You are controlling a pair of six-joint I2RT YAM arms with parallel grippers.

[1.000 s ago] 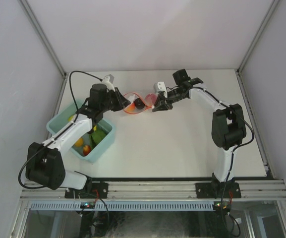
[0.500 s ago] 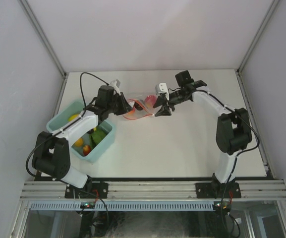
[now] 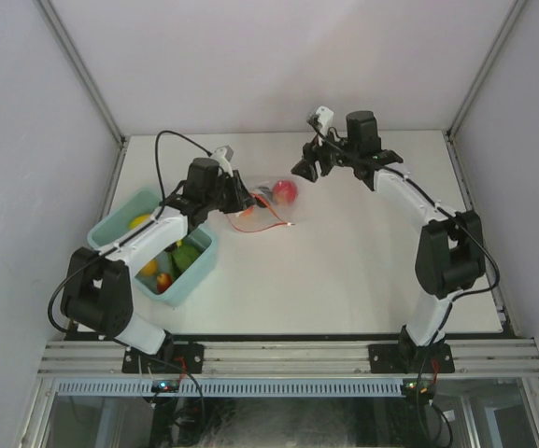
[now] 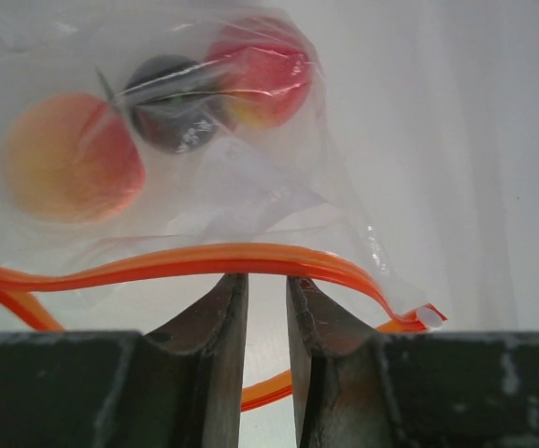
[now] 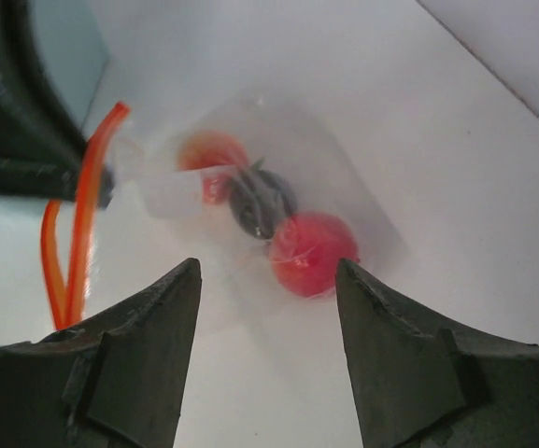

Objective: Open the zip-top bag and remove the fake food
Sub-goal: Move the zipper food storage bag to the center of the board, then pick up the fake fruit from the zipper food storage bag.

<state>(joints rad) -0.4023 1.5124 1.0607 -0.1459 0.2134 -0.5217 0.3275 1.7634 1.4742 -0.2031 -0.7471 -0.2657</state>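
Zip-top bag (image 3: 265, 207) lies on the table, L side, just right of the blue bin (image 3: 194, 273), zip parted.
Inside (thru the clear plastic) I see a red apple (image 4: 260, 70), dark purple pc (image 4: 171, 103) and peach-orange fruit (image 4: 68, 154). L gripper (image 4: 267, 280) sits at the orange zip strip (image 4: 204, 259), fingers a narrow gap apart w/ the strip across their tips; can't tell if it's pinched. R gripper (image 5: 269, 275) hangs well clear of the bag, fingers spread wide, nothing in them.
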